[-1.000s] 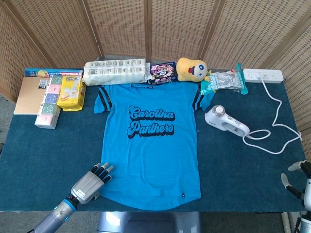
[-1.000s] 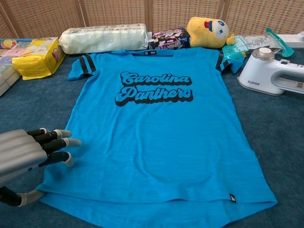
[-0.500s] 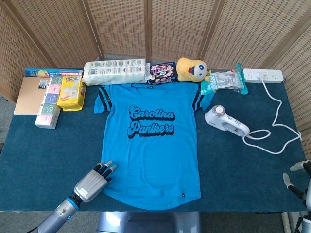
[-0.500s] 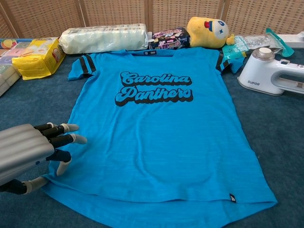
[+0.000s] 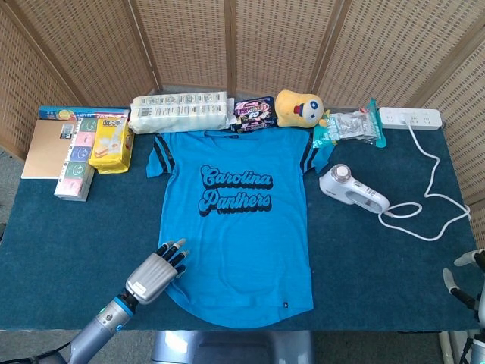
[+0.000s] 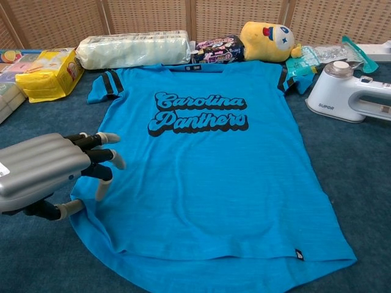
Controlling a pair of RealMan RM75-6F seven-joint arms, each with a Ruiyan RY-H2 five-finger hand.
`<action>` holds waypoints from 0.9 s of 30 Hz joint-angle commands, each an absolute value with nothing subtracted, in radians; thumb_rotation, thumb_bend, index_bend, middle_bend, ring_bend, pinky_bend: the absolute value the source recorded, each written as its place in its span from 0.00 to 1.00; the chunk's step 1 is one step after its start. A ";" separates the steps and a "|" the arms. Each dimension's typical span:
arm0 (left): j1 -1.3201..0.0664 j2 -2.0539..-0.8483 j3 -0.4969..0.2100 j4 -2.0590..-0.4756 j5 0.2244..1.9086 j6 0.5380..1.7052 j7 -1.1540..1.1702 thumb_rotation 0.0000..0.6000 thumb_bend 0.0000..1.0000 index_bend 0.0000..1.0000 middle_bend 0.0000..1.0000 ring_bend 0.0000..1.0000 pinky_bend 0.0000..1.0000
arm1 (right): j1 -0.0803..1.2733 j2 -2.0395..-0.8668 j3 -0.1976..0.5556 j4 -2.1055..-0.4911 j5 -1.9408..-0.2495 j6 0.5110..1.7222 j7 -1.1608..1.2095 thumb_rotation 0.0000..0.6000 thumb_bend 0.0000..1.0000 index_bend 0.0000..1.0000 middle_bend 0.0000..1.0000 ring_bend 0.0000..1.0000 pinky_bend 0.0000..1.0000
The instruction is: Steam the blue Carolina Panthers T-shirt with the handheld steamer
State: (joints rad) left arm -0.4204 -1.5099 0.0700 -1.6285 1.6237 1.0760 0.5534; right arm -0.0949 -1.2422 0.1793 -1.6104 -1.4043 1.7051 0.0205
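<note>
The blue Carolina Panthers T-shirt lies flat on the dark blue table. My left hand is at the shirt's lower left edge, with its fingers curled down on top of the fabric and its thumb at the hem, not yet pinching it. That edge is drawn inward. The white handheld steamer lies on the table to the right of the shirt, untouched. My right hand hovers at the table's near right corner, fingers apart and holding nothing; the chest view does not show it.
The steamer's white cord loops to a power strip at the back right. Along the back edge sit a tissue roll pack, snack bags, a yellow plush toy and a plastic packet. Yellow pack and boxes stand back left.
My left hand has moved right and forward onto the shirt's lower left edge and curled its fingers down. The hem there has shifted inward with it. The right hand has barely moved.
</note>
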 commanded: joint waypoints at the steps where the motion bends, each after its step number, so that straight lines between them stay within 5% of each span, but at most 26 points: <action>1: -0.427 -1.515 0.067 -1.625 1.619 1.071 0.544 1.00 0.38 0.52 0.30 0.12 0.16 | -0.093 -1.243 0.179 -1.609 -1.404 1.703 0.021 1.00 0.31 0.55 0.48 0.47 0.43; 6: -0.432 -1.508 0.080 -1.627 1.607 1.053 0.535 1.00 0.39 0.53 0.42 0.35 0.18 | -0.089 -1.245 0.181 -1.608 -1.404 1.698 0.021 1.00 0.31 0.55 0.48 0.47 0.43; 27: -0.434 -1.484 0.110 -1.634 1.606 1.049 0.564 1.00 0.42 0.64 0.52 0.41 0.23 | -0.075 -1.247 0.180 -1.616 -1.414 1.687 0.009 1.00 0.31 0.55 0.48 0.47 0.43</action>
State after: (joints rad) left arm -0.4314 -1.4862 0.1066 -1.6304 1.6122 1.0589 0.5501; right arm -0.0754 -1.2465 0.1800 -1.6164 -1.4139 1.6868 0.0090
